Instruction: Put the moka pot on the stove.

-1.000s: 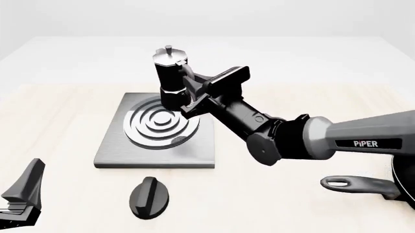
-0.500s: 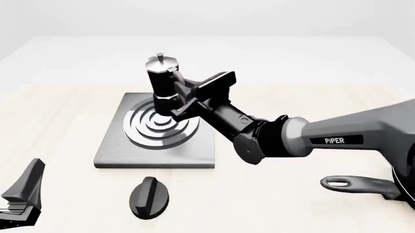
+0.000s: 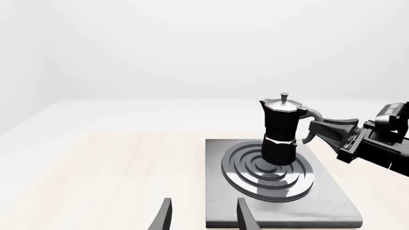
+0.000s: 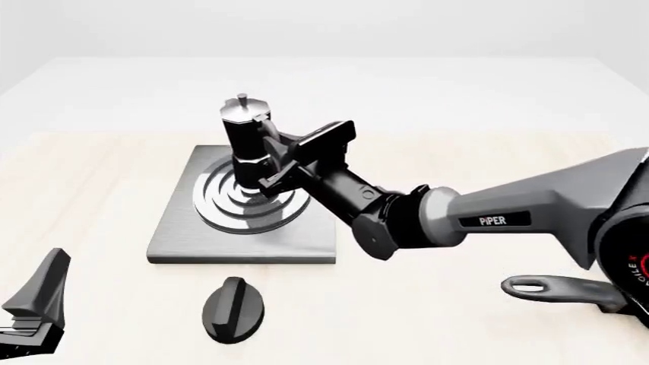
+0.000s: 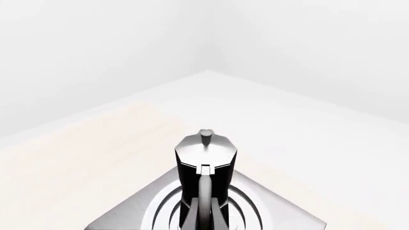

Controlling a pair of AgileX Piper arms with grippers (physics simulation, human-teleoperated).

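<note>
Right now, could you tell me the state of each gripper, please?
Left gripper: open, holding nothing.
Right gripper: shut on the moka pot, at its handle.

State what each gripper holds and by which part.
The right gripper holds the moka pot by its curved handle, over the stove. The left gripper is open, holding nothing.

A simulated kitchen mock-up, not a real room: a pale wood-grain surface (image 4: 91, 175) floats in blank white-grey space with no walls or furnishings. Cookware gives the kitchen theme: a stove (image 4: 172, 239) slab, a moka pot (image 4: 243, 141) over its burner, a black oval knob (image 4: 234, 308) just in front, a frying pan (image 4: 568, 291) handle well off to the stove's right.
</note>
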